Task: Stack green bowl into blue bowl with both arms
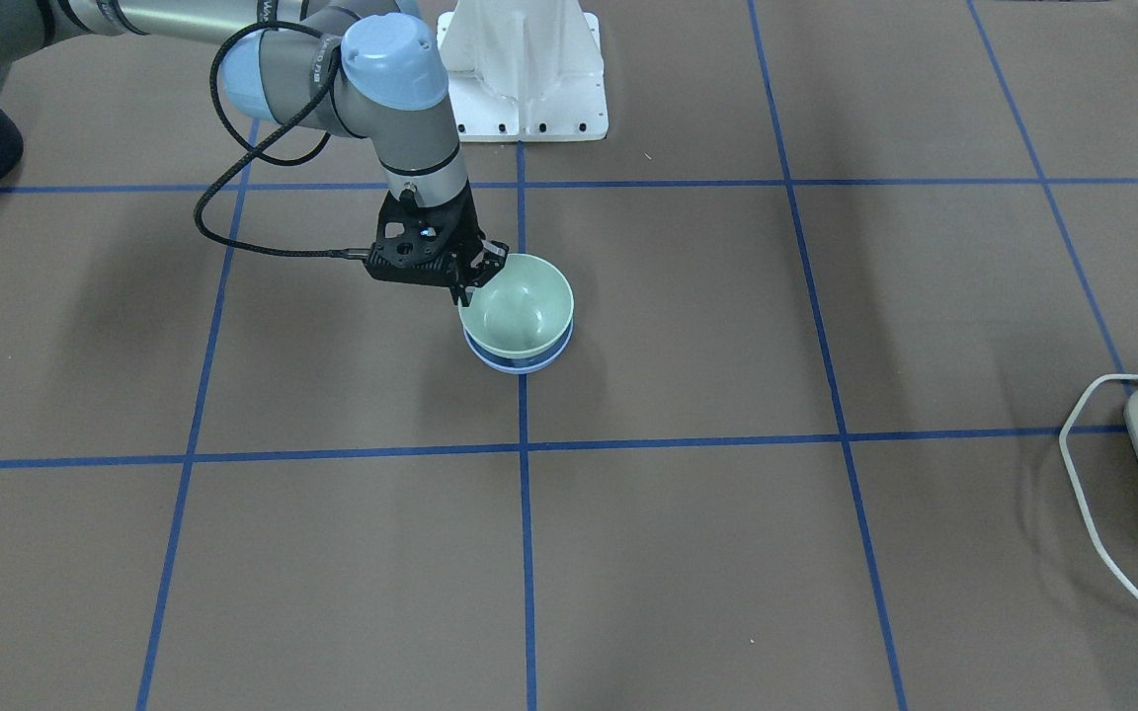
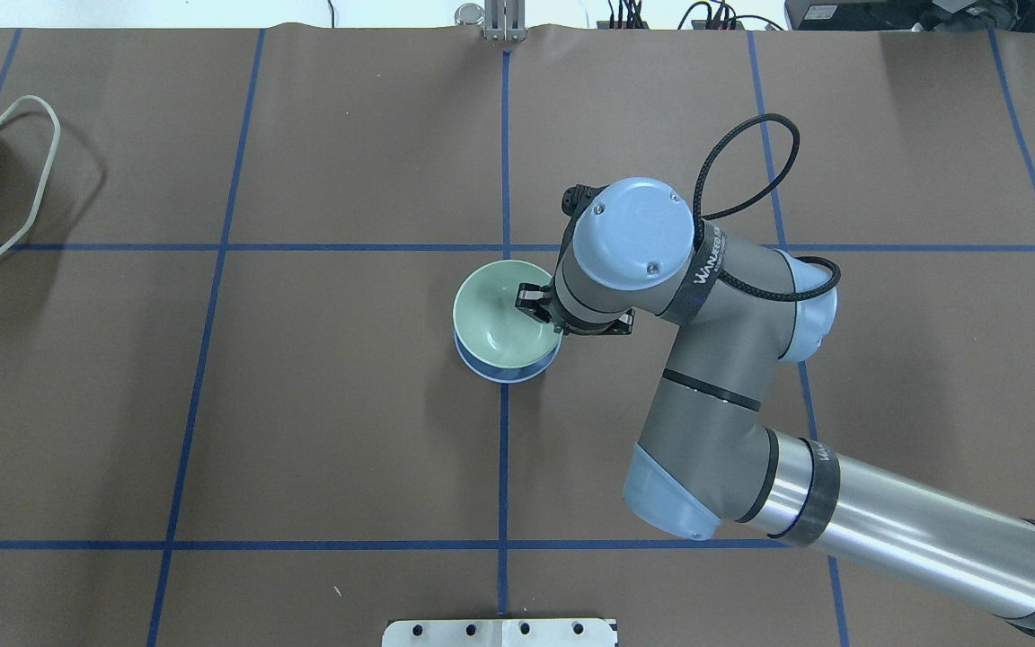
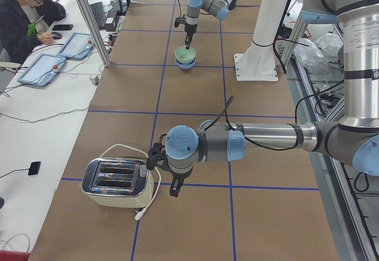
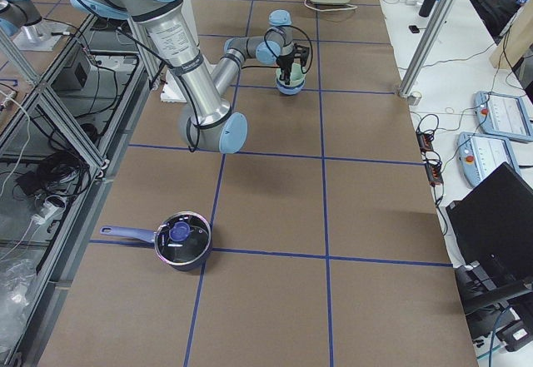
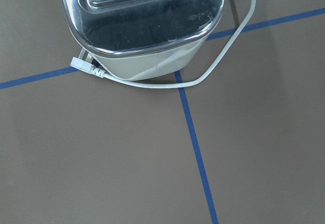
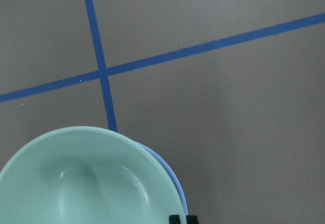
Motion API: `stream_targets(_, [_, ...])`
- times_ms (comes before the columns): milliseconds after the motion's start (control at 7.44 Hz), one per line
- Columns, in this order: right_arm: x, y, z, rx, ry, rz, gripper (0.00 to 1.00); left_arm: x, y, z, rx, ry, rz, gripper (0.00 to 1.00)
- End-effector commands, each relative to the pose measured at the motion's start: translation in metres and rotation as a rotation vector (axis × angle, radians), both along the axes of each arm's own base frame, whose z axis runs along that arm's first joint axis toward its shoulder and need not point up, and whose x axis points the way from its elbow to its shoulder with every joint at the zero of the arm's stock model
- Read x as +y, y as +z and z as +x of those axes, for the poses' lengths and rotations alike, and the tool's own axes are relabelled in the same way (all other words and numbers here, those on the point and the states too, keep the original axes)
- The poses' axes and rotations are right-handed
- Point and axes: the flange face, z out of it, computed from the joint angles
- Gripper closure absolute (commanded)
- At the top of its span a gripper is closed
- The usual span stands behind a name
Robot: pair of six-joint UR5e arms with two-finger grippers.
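The green bowl is held just above the blue bowl on the table, over a blue tape line and in front of the white pedestal. The right gripper is clamped on the rim of the green bowl at the edge on the robot's right, one finger inside the bowl and one outside. The left gripper hangs just beside the toaster, well apart from both bowls; whether it is released or clenched cannot be determined
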Motion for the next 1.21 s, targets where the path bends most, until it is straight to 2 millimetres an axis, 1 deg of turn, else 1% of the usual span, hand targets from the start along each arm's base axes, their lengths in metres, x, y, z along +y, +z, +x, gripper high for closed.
stream_targets(0, [0.003, 0.003, -0.010, 0.011, -0.010, -0.002, 1.00, 0.000, 0.000, 0.000, 0.000, 0.001, 0.000, 0.01])
stream_targets(269, [0.001, 0.008, -0.013, 0.022, -0.011, -0.005, 1.00, 0.000, 0.000, 0.000, 0.000, 0.001, 0.000, 0.01])
stream_targets(537, [-0.005, 0.010, -0.015, 0.020, 0.017, 0.022, 1.00, -0.001, -0.001, 0.000, 0.000, 0.001, 0.002, 0.01])
stream_targets(672, [-0.009, 0.015, -0.021, 0.002, 0.020, 0.029, 1.00, -0.001, 0.000, 0.001, 0.000, 0.003, 0.000, 0.01])
stream_targets(1075, [-0.007, 0.016, -0.023, -0.003, 0.012, 0.025, 1.00, -0.001, 0.000, 0.002, 0.000, 0.004, 0.002, 0.01])
